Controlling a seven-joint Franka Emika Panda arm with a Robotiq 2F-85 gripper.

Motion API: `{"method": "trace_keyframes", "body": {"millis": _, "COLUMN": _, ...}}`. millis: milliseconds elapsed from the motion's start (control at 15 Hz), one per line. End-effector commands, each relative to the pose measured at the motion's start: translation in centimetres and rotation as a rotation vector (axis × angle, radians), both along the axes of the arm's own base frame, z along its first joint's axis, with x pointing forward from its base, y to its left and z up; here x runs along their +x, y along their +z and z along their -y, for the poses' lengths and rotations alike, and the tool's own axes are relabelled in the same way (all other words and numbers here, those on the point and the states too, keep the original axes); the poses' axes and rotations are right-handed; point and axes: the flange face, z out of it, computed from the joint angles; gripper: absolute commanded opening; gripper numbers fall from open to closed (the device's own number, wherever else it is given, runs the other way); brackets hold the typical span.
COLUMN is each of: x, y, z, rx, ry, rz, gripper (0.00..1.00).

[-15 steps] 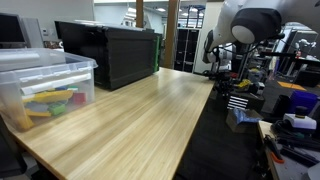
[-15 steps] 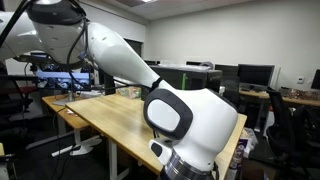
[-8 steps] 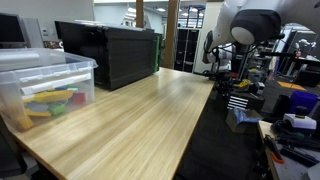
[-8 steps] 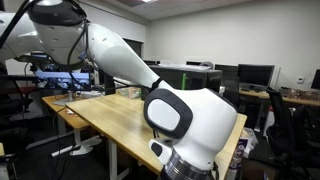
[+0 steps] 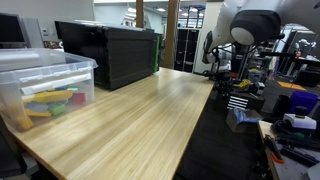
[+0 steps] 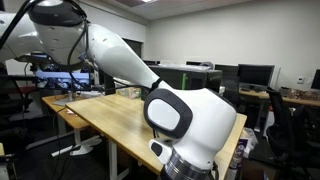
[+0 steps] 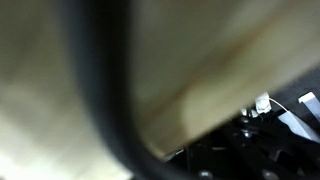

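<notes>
The white robot arm (image 6: 190,125) fills the foreground of an exterior view and reaches up and to the left, out of the frame. Its upper part (image 5: 252,22) shows at the far right end of the wooden table (image 5: 140,120). The gripper itself shows there too. The wrist view is blurred: a dark curved band (image 7: 100,90) crosses it close to the lens, with pale wood (image 7: 190,60) behind and dark clutter at the bottom right. No fingers can be made out there.
A clear plastic bin (image 5: 45,85) with colourful items stands at the table's left end. A large black box (image 5: 108,52) stands behind it. Desks, monitors (image 6: 255,75) and cluttered equipment (image 5: 285,100) surround the table.
</notes>
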Motion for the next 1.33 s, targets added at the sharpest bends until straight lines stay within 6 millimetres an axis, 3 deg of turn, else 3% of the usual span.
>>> {"method": "trace_keyframes", "body": {"millis": 0, "x": 2.6, "y": -3.2, "z": -2.0, "rx": -0.026, "ry": 0.032, "rz": -0.04, "gripper": 0.0}}
{"method": "trace_keyframes", "body": {"millis": 733, "x": 4.0, "y": -1.5, "z": -2.2, "rx": -0.063, "ry": 0.053, "rz": -0.061, "gripper": 0.0}}
{"method": "trace_keyframes", "body": {"millis": 1267, "x": 3.9, "y": -0.3, "z": -1.6, "rx": -0.061, "ry": 0.033, "rz": -0.075, "gripper": 0.0}}
